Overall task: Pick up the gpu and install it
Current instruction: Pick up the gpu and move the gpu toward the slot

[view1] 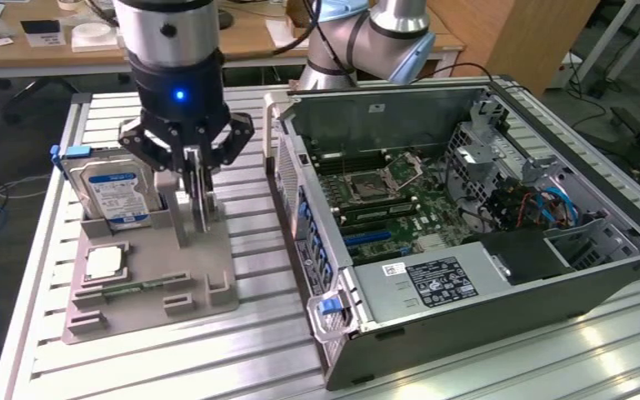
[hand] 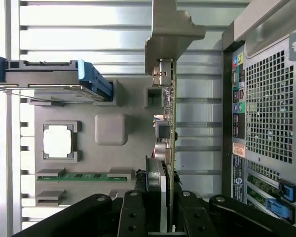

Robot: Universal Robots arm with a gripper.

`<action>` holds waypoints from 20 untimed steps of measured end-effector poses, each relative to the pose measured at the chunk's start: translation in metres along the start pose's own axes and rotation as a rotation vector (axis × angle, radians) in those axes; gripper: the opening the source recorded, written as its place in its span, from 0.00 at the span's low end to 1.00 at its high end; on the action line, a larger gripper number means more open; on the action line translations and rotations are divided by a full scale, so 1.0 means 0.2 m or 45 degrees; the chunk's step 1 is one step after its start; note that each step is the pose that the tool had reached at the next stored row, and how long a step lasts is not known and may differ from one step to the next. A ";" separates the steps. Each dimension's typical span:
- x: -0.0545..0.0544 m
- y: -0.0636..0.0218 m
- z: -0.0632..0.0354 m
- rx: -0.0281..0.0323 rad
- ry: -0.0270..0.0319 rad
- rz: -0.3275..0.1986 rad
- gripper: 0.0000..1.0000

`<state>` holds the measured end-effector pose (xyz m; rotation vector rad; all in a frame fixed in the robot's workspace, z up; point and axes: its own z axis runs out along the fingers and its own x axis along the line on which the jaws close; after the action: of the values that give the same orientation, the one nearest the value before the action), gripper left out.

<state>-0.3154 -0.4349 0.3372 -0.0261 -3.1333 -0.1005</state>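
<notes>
Gpu (hand: pixel 170 123) upright on edge at the grey holder (view1: pixel 217 293) on the worktop (view1: pixel 264 354), so its top edge is reachable from above. The gripper (view1: pixel 194 198) hangs vertically, jaws pinching the card's faces. The open computer case (view1: pixel 587 275) stands beside it.

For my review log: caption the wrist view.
Tool shut on the edge-on gpu over the grey parts tray, computer case alongside.

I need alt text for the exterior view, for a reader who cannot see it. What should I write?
A robot gripper grips a thin graphics card upright at a grey parts holder on a metal table. A hard drive stands in the holder; an open computer case sits on the exterior view's right.
</notes>
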 end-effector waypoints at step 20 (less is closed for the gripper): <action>0.00 0.027 -0.426 -0.0018 0.0000 0.000 0.28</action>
<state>-0.3154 -0.4349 0.4226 -0.0258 -3.1333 -0.1027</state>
